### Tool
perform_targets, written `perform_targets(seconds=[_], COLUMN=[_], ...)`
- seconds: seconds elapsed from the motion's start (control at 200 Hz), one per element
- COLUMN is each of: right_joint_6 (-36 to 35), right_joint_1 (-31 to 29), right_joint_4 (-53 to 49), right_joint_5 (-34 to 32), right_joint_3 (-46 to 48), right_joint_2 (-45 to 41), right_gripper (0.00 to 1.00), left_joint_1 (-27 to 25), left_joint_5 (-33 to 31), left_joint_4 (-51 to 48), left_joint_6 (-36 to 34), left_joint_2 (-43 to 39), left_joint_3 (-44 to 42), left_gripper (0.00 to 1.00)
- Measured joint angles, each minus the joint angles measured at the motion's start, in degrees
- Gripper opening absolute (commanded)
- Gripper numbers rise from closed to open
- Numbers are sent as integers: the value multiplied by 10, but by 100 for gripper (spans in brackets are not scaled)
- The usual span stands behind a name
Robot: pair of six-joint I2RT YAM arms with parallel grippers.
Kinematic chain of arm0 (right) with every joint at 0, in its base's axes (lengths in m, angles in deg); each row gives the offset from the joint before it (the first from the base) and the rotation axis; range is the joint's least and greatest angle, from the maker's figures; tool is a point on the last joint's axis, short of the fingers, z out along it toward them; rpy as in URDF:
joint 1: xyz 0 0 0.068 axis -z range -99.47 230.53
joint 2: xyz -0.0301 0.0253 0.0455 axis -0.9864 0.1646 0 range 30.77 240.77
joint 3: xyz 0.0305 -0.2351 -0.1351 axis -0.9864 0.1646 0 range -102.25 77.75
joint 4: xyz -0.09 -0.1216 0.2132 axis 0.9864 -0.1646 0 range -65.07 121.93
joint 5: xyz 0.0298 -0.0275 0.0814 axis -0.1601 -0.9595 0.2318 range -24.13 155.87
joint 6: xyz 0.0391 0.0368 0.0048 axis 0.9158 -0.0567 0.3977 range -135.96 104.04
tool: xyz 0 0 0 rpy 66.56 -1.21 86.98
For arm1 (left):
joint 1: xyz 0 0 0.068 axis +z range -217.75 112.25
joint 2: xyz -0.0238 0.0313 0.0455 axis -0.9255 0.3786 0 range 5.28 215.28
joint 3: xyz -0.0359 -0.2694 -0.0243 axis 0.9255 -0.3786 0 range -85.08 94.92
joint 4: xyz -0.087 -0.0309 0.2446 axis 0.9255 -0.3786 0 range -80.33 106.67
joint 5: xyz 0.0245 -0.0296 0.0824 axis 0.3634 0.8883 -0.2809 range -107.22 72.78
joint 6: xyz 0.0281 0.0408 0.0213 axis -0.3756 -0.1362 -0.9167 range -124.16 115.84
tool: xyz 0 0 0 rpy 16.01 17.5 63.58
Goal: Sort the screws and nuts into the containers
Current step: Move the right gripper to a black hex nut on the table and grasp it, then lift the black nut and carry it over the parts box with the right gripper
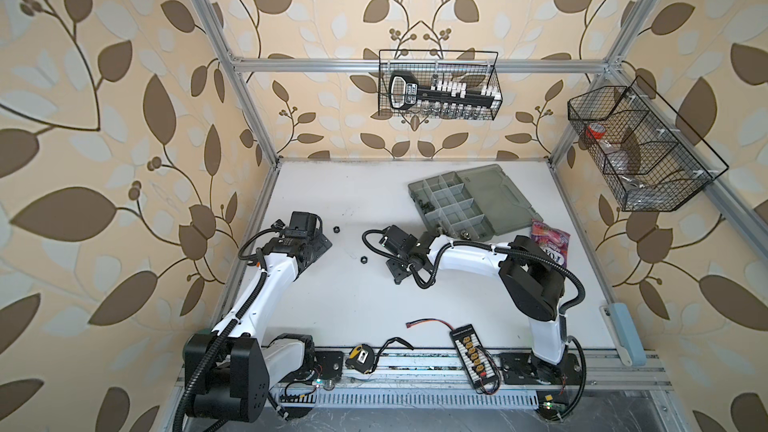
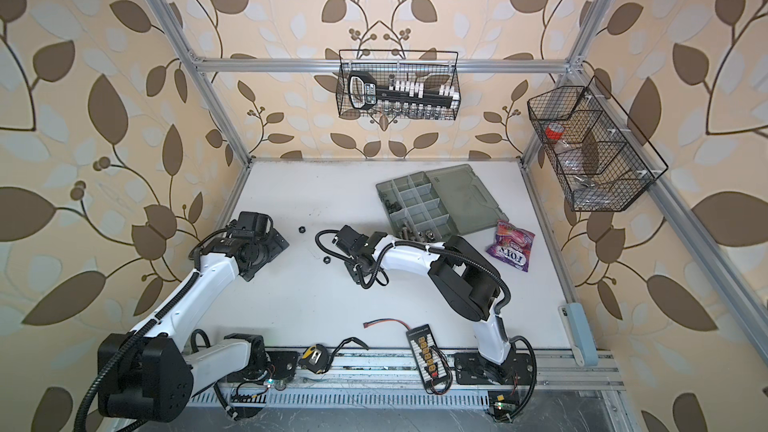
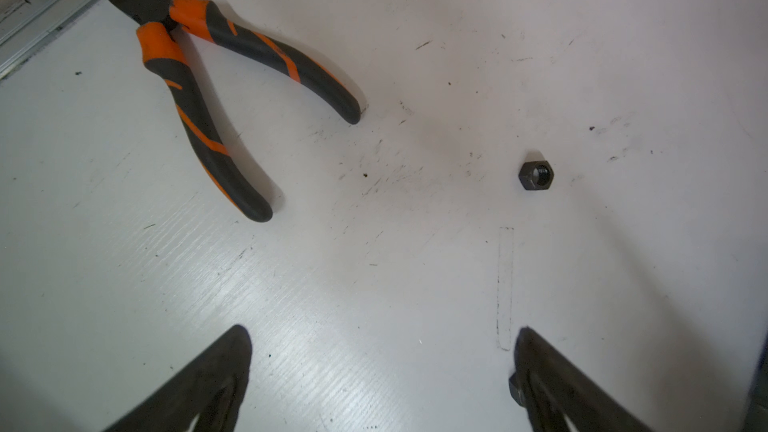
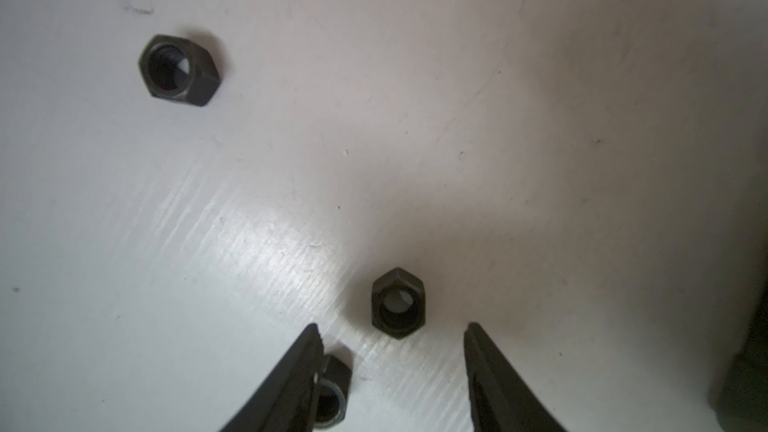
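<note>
The black nut (image 4: 397,303) you want lies flat on the table (image 4: 540,118), right off the tips of your right pincer (image 4: 392,328), which is about half open and holding nothing. Watch the second nut (image 4: 332,392) tucked against one finger, and centre up before closing so you don't pinch both. The case (image 1: 417,201) sits around 1 o'clock from it in a top view. Your left pincer (image 3: 381,329) is wide open, empty.
</note>
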Motion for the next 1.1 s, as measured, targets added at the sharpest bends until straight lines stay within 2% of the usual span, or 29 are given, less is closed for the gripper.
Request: perform_targets(seconds=[0.405, 1.1], right_joint_6=[1, -1], right_joint_1=[13, 13], right_joint_4=[0, 3], right_joint_5=[5, 17], right_joint_3=[-4, -19], right_joint_2=[21, 32], right_gripper=[37, 29], left_joint_1=[0, 0], left_joint_5=[0, 0], left_joint_4=[0, 0], left_joint_6=[0, 0], left_joint_2=[0, 0], left_joint_3=[0, 0], left_gripper=[99, 99])
